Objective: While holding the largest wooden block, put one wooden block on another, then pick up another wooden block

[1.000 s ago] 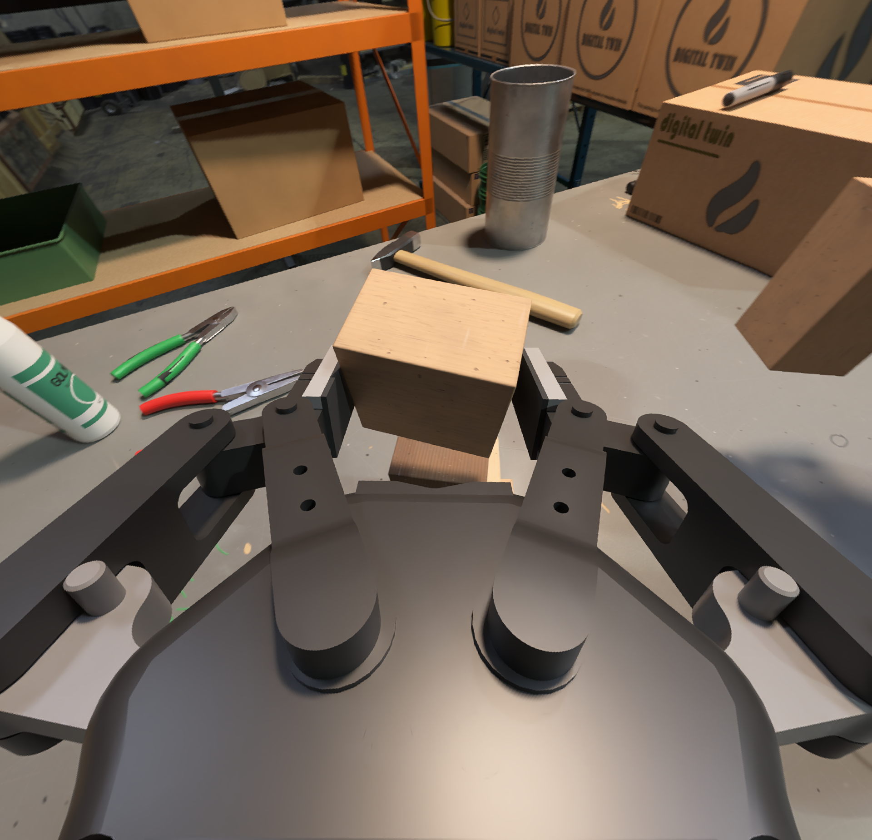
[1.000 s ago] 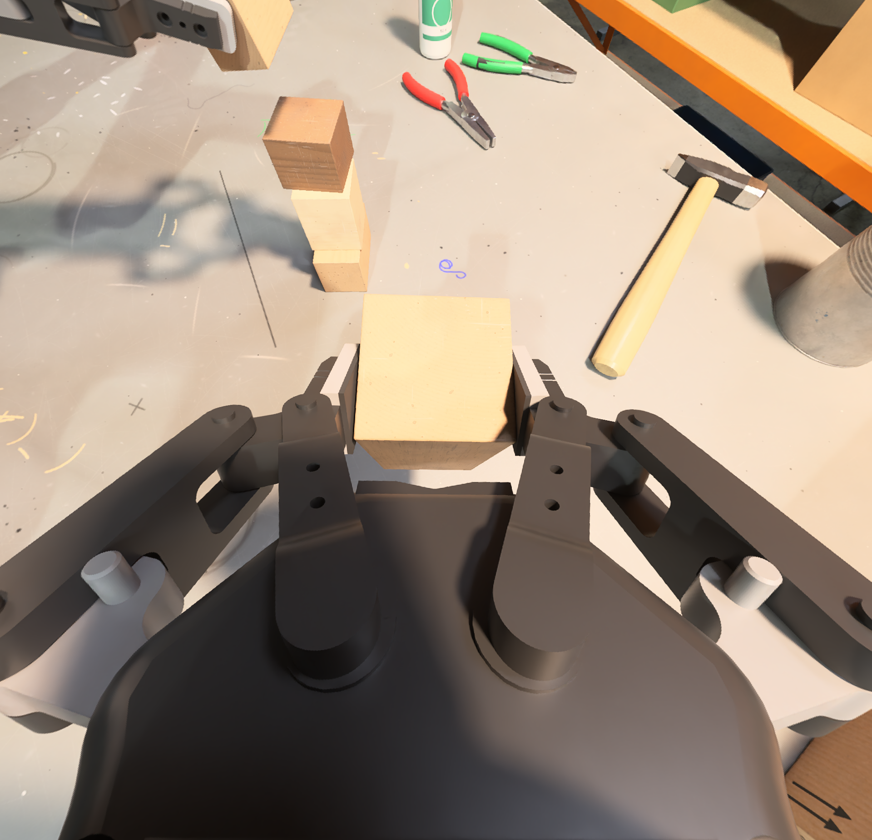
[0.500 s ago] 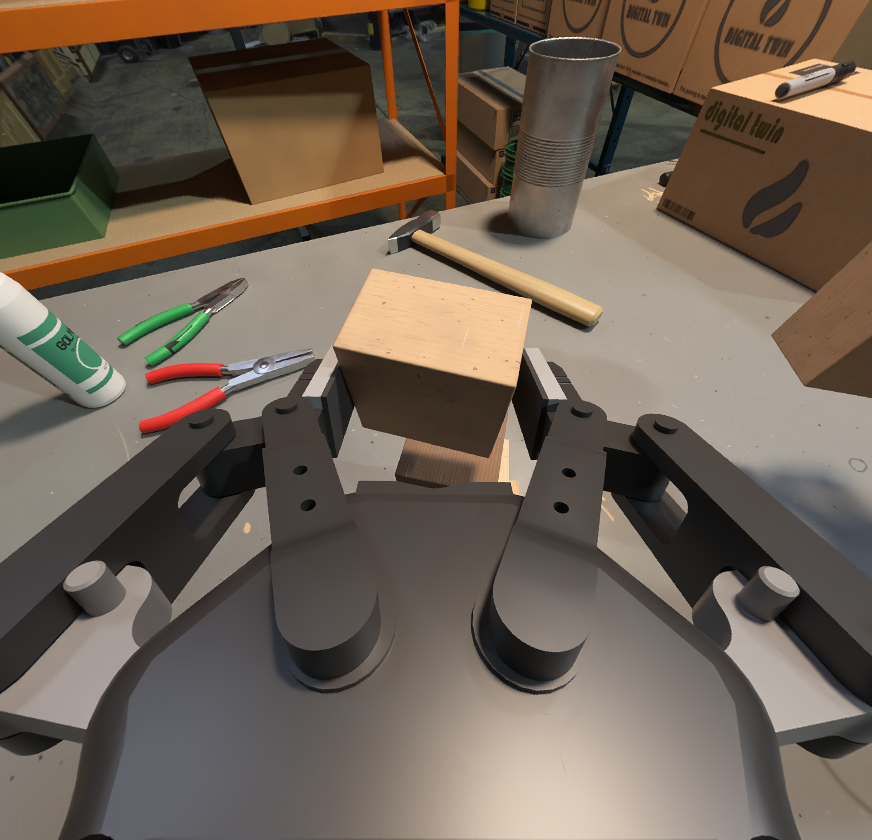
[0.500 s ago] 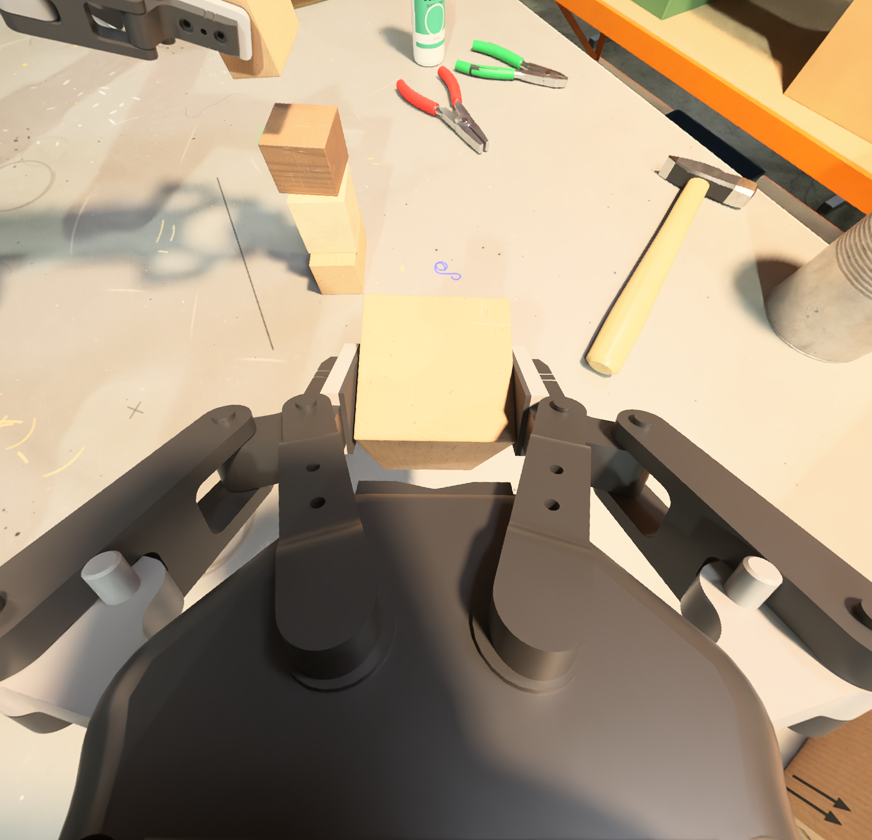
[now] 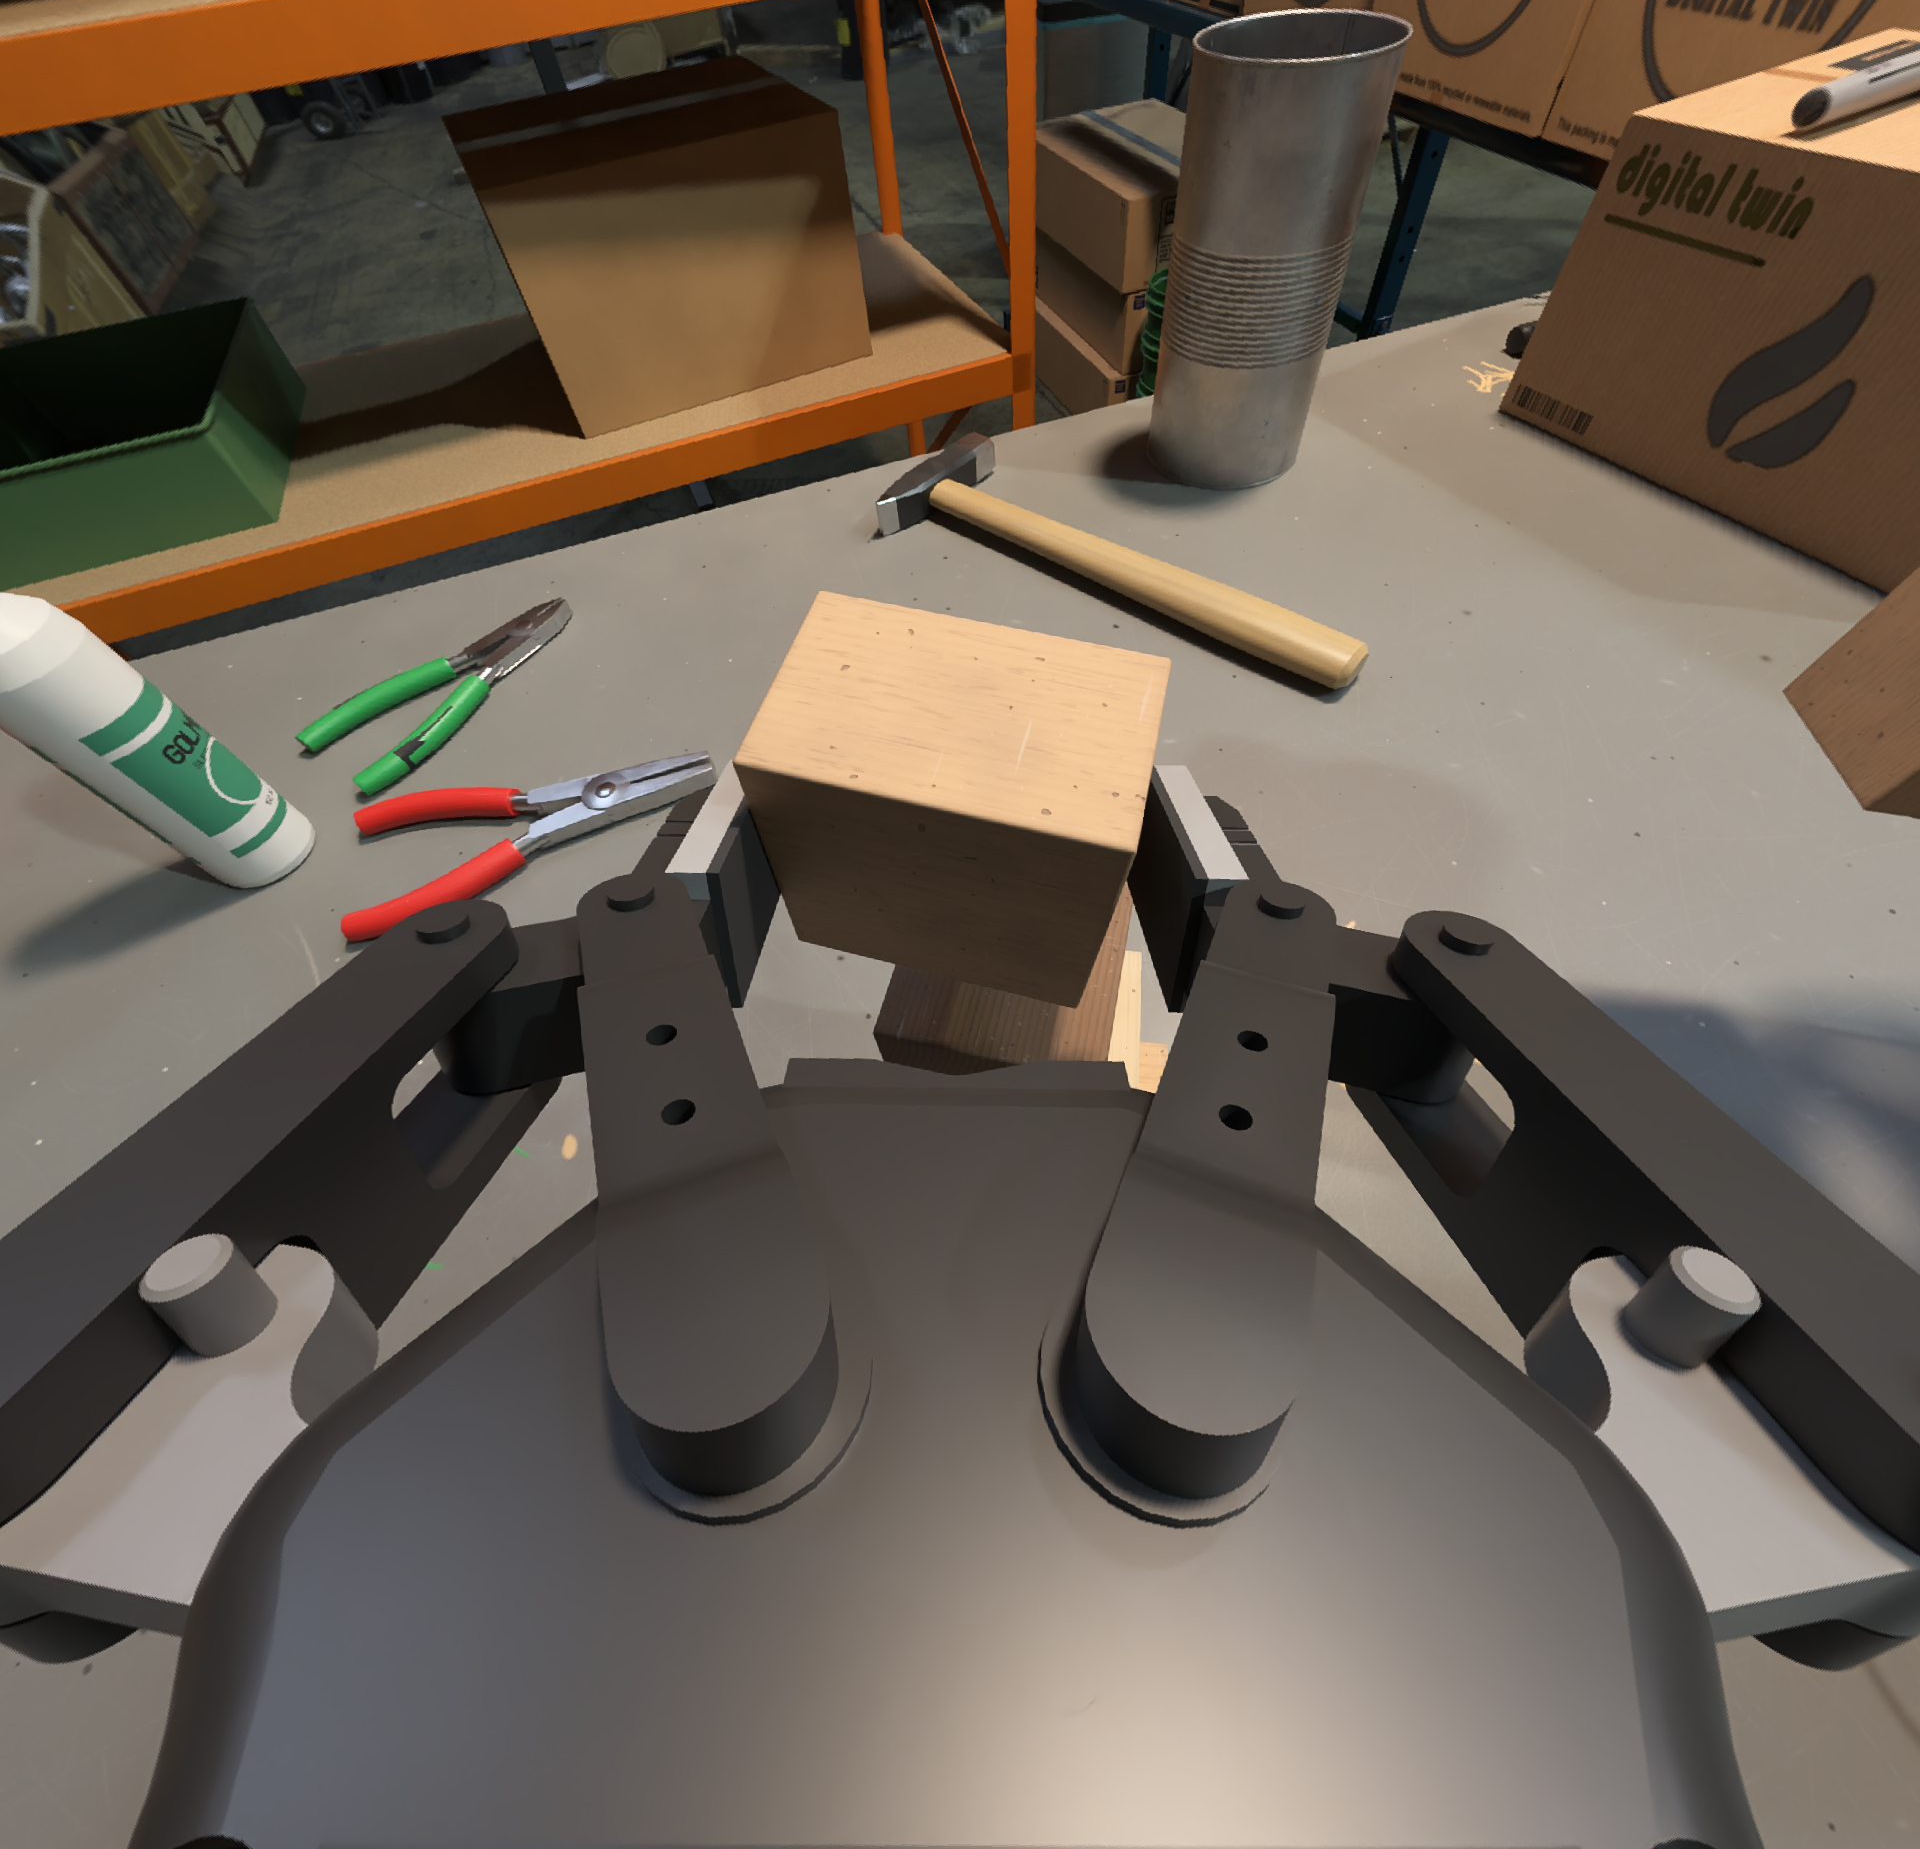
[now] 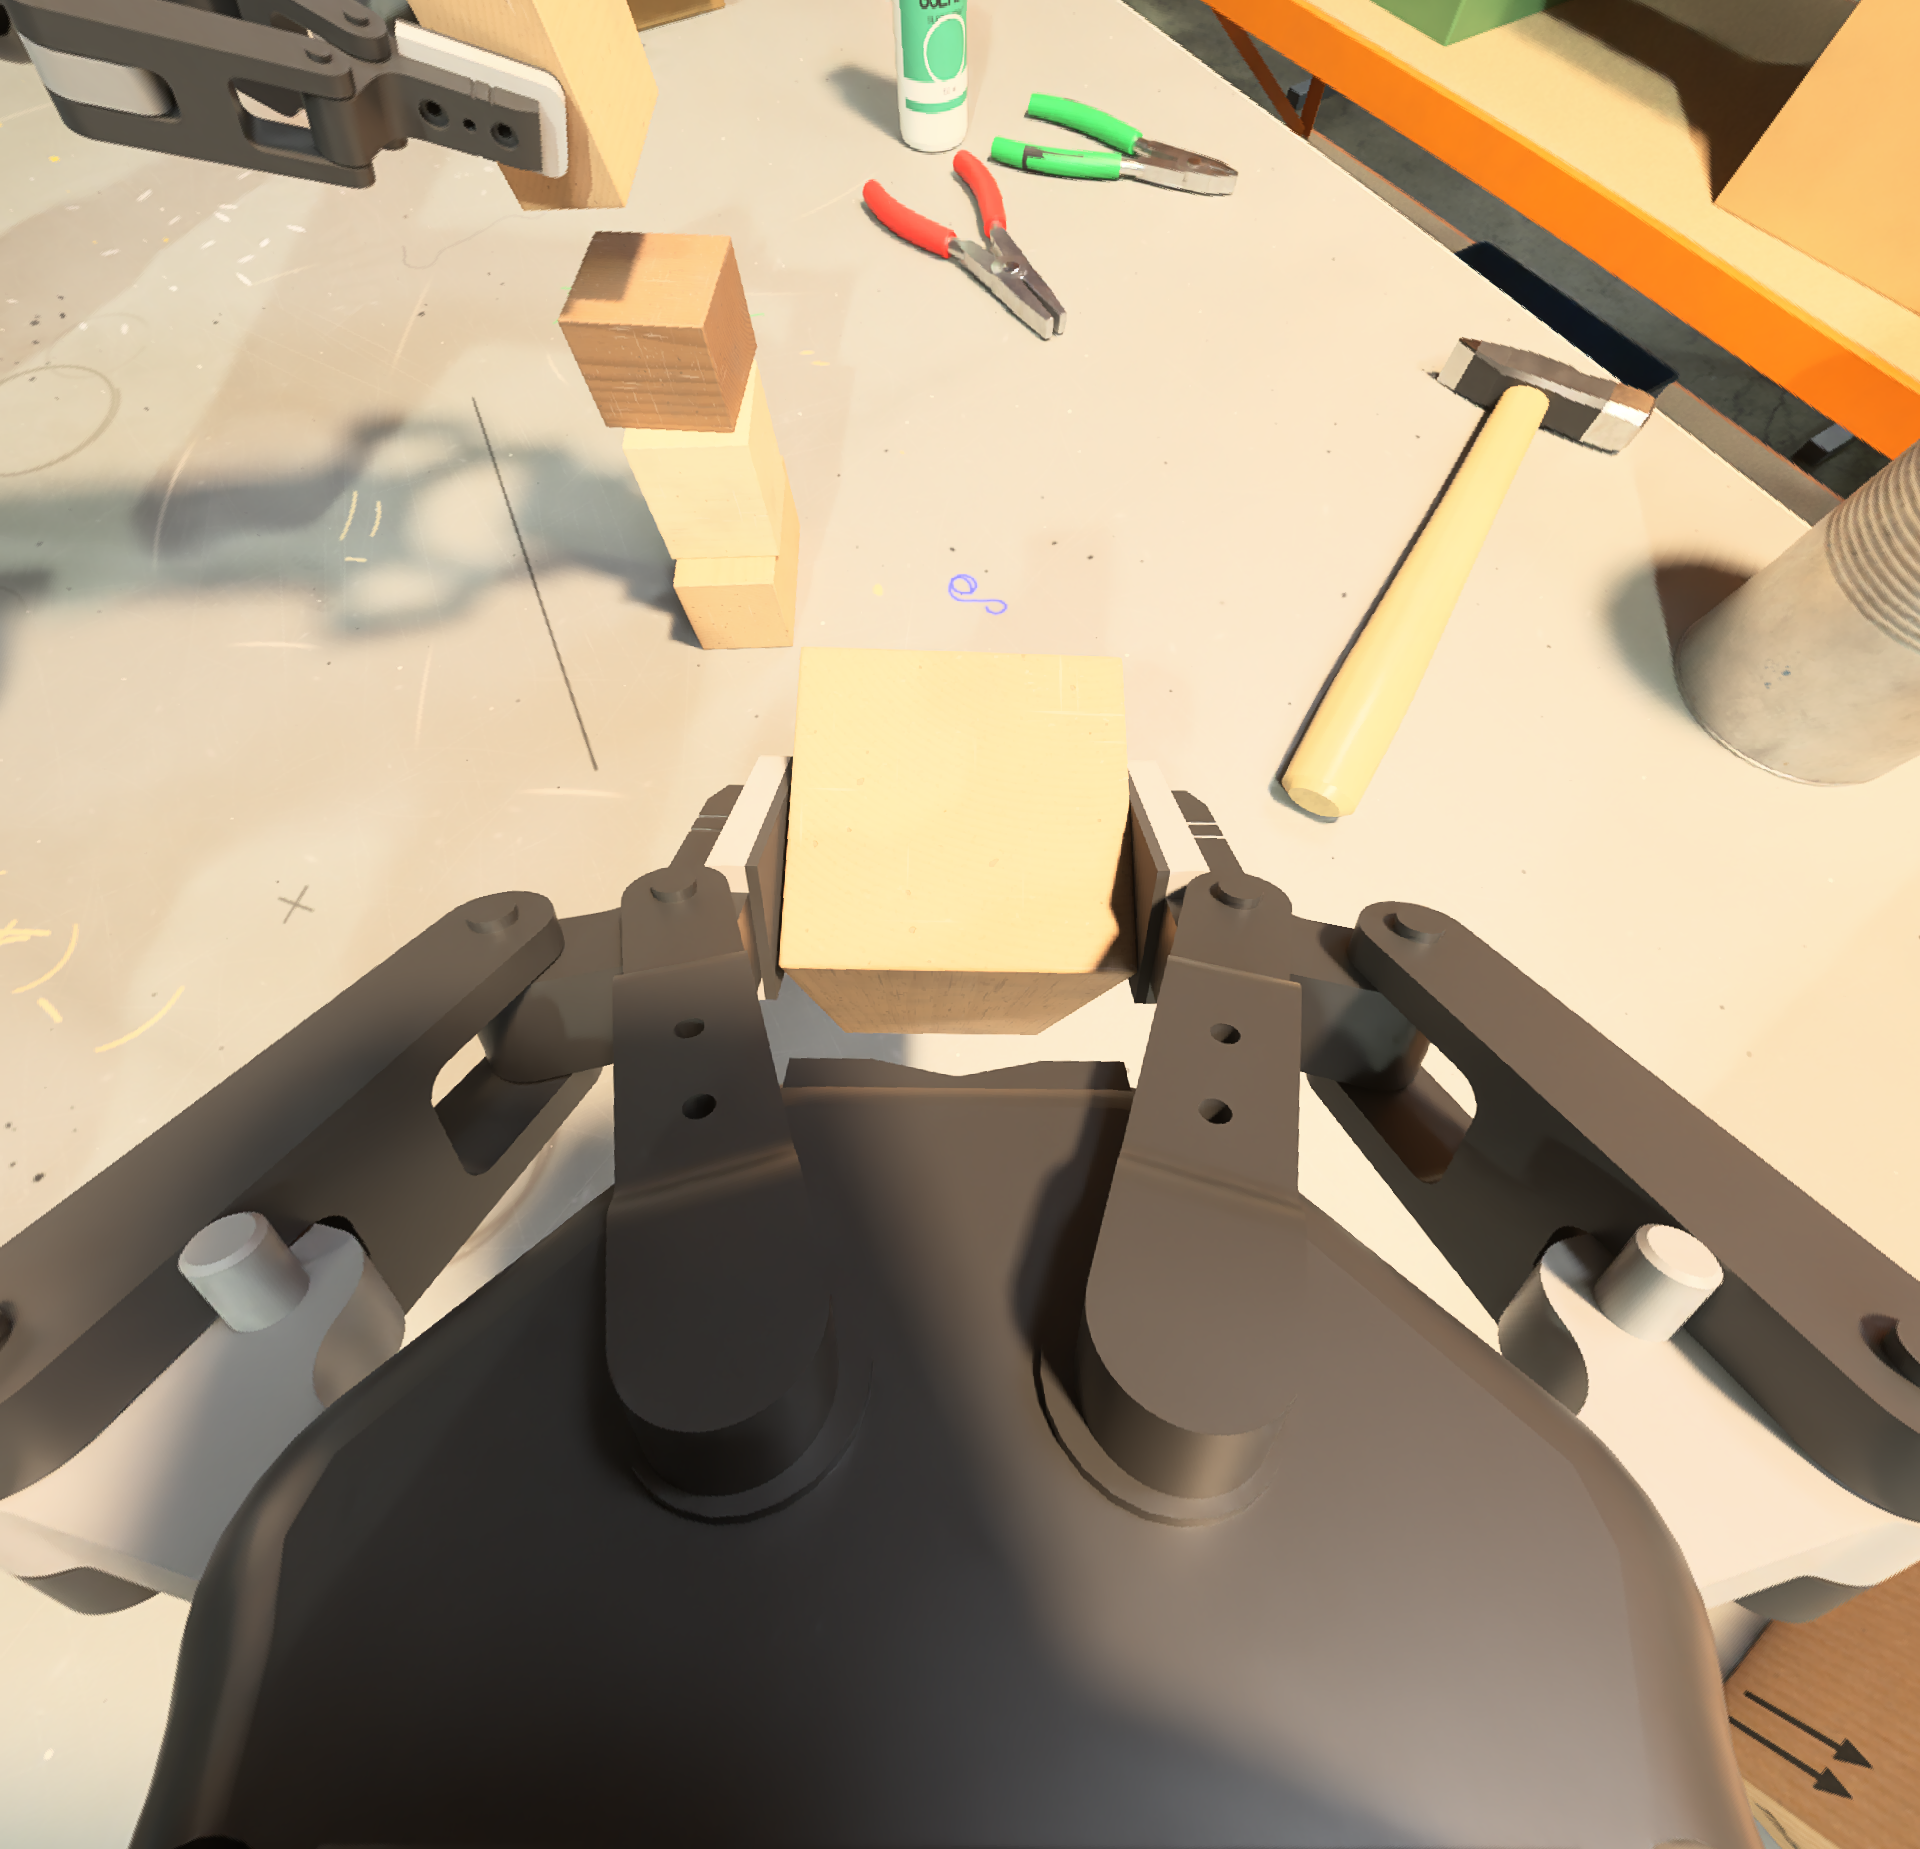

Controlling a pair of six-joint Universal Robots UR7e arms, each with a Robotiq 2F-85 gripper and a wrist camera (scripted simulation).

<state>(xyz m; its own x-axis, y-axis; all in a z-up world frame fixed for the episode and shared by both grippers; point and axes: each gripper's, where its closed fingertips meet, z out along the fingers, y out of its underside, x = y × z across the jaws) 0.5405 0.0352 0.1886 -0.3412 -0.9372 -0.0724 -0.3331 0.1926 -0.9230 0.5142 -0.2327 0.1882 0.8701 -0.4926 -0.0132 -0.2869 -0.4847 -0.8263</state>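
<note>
Wooden blocks (image 5: 951, 797) (image 6: 951, 828) sit clamped in both the left hand (image 5: 951, 843) and right hand (image 6: 951, 854).

A warehouse workshop: orange steel shelving (image 5: 499, 23) holding cardboard boxes (image 5: 665, 251) and a green bin (image 5: 135, 428), more stacked cartons (image 5: 1756, 272) behind, and a scuffed grey counter (image 5: 1455, 864) strewn with a hammer (image 5: 1122, 563), pliers (image 5: 436, 693) and a glue bottle (image 5: 135, 750).

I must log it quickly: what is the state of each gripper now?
Left gripper: shut on a pale wooden block.
Right gripper: shut on a light wooden block.
</note>
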